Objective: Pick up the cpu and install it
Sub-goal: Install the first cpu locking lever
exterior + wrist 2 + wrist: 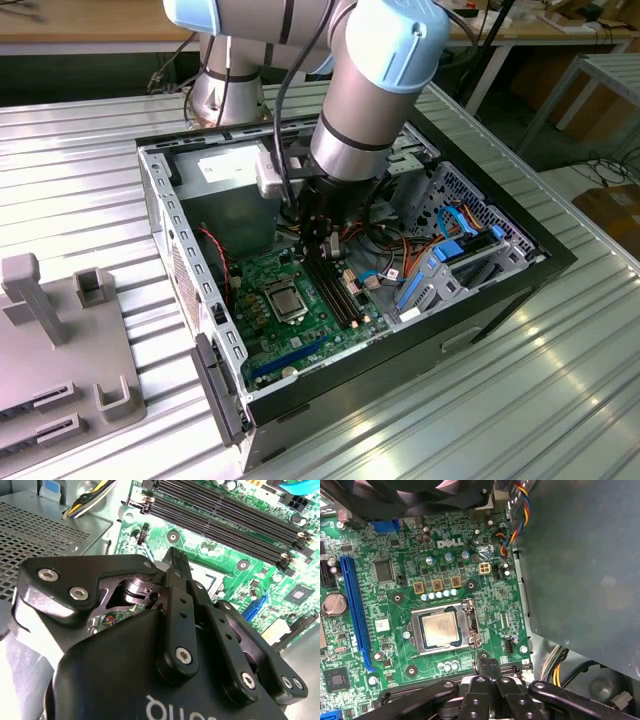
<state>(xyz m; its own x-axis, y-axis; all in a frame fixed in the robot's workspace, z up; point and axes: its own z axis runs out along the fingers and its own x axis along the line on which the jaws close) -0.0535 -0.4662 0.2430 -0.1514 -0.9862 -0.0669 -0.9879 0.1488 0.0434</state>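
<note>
A ribbed metal table [90, 160] carries an open computer case [540, 262], with a grey plastic stand [60, 340] at nine o'clock of the case in the exterior view. The robot arm [375, 90] reaches down into the case over the green circuit board [300, 320]. The cpu [440, 628] lies flat in its socket on the board, inside the metal frame. The gripper [489, 666] hangs just beside the socket, not touching the chip, its jaws pressed together with nothing between them.
</note>
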